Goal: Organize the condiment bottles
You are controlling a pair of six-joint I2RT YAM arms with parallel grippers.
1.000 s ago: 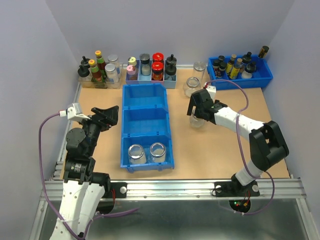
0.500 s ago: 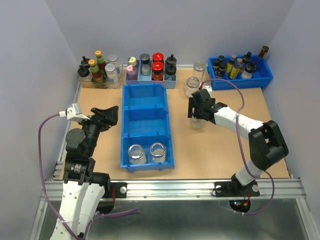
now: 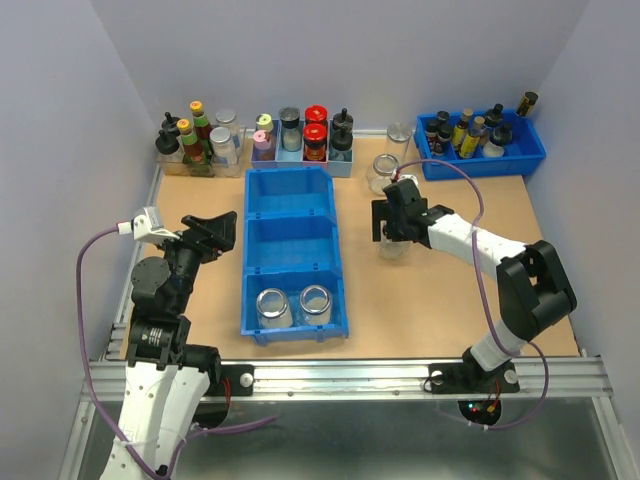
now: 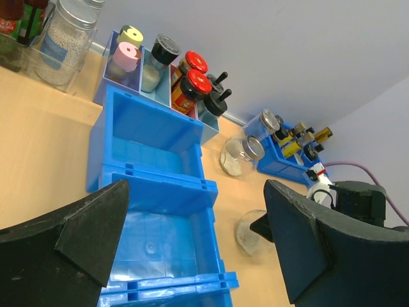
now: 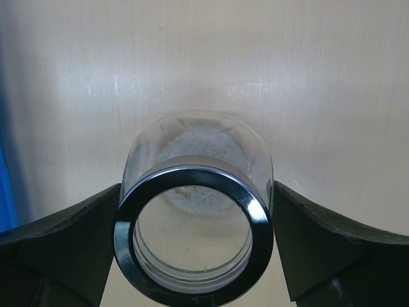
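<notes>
right fingers (image 3: 388, 228): mine, straddling the front jar (image 5: 193, 192). In the wrist view one finger sits at 9 o'clock of its rim and one at 3 o'clock, tips right at the glass. Can't tell if I'm squeezing or just beside it.
front jar: clear glass, silver-rimmed lid with a clear top, whitish patch at the base. Upright on the tabletop (image 3: 450, 310), at 3 o'clock of the blue bin's middle compartment, apart from the bin.
left fingers (image 3: 212, 228): mine, spread wide, nothing between them. Raised at 9 o'clock of the bin, well apart from every jar.
blue bin (image 3: 290, 248): three compartments in a row from 12 to 6 o'clock.
binned jar one (image 3: 272, 308): upright, silver-rimmed lid with a clear top, in the 6 o'clock compartment.
binned jar two (image 3: 315, 303): same compartment, just beside jar one at its 3 o'clock. Touching or not, can't tell.
back jar (image 3: 381, 172): silver-rimmed lid, on the tabletop at 12 o'clock of the front jar, near it.
lidded jar (image 3: 398, 133): flat silver lid, at 1 o'clock of the back jar, close to the back wall.
small blue tray (image 3: 480, 160): at 3 o'clock of the lidded jar, just beside it, holding small dark bottles.
spice rack (image 3: 300, 152): at 12 o'clock of the bin, with red- and pink-lidded jars.
sauce bottles (image 3: 195, 140): at 11 o'clock of the bin, coloured caps.
</notes>
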